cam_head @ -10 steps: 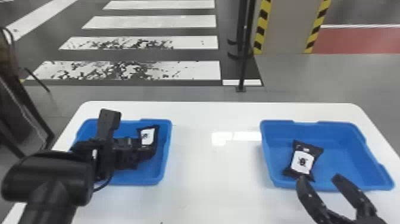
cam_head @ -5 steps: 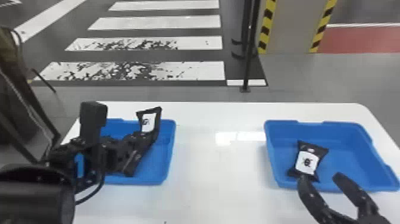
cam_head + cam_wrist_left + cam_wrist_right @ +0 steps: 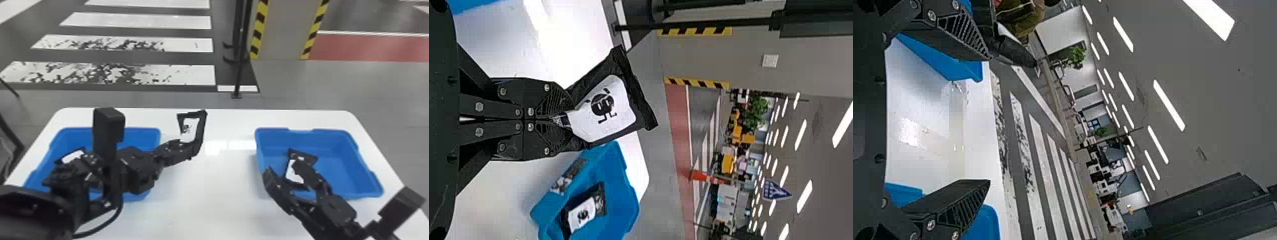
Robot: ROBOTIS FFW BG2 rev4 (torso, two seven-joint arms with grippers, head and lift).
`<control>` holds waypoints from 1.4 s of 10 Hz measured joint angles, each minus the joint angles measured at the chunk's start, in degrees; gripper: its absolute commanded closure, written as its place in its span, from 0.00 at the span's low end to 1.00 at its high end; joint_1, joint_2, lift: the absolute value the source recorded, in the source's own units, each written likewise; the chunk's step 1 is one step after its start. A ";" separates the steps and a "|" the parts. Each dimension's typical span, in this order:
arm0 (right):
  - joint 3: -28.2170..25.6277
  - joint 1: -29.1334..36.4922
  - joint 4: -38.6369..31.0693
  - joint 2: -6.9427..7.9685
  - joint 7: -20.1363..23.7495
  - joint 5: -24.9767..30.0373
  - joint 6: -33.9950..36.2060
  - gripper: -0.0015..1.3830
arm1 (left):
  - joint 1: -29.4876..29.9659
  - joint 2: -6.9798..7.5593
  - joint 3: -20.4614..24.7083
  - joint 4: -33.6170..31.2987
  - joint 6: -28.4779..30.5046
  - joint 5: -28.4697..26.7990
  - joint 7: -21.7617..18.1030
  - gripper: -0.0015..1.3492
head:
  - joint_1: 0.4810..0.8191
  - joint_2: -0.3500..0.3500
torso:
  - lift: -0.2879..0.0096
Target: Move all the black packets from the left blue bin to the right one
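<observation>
Inspected for you, operator: your left arm (image 3: 35, 217) enters from the near left, and a black cable (image 3: 118, 213) loops at its wrist. A blocky black housing (image 3: 108, 127) stands upright there. Your left gripper (image 3: 188, 149) points right and somewhat far; in its own wrist view, the fingers (image 3: 549, 100) are drawn together, side by side. Your right arm (image 3: 340, 212) enters from the near right, its ridged housing (image 3: 402, 206) tilted. Your right gripper (image 3: 282, 170) points far and left, its two fingers spread well apart (both tips visible for your check).
</observation>
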 measured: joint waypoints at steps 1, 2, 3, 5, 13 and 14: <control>0.99 -1.76 0.28 -0.54 0.09 -0.95 1.11 0.11 | -0.39 0.25 -2.22 0.00 0.10 1.22 -0.03 0.90 | 0.63 0.36 | 0.50; 1.80 -3.17 0.60 -0.99 0.09 -2.06 1.86 0.11 | -0.78 0.45 -4.04 0.01 0.28 2.21 -0.03 0.90 | 0.63 0.35 | 0.50; 2.92 -4.81 1.28 -1.45 0.03 -3.80 2.46 0.11 | -1.16 0.64 -5.87 0.02 0.41 3.34 -0.03 0.90 | 0.63 0.33 | 0.50; 4.81 -7.46 3.10 -1.93 -0.54 -6.54 2.92 0.11 | -1.33 0.83 -8.33 0.18 0.74 5.27 -0.02 0.90 | 0.63 0.31 | 0.50; 7.26 -11.59 5.41 -2.73 -3.19 -10.88 3.59 0.92 | -2.09 1.15 -12.09 1.01 0.54 9.03 -0.02 0.88 | 0.63 0.26 | 0.50; 7.28 -11.51 5.45 -2.67 -3.18 -10.94 3.58 0.92 | -2.00 1.12 -11.95 1.14 0.24 9.36 0.25 0.55 | 0.63 0.26 | 0.50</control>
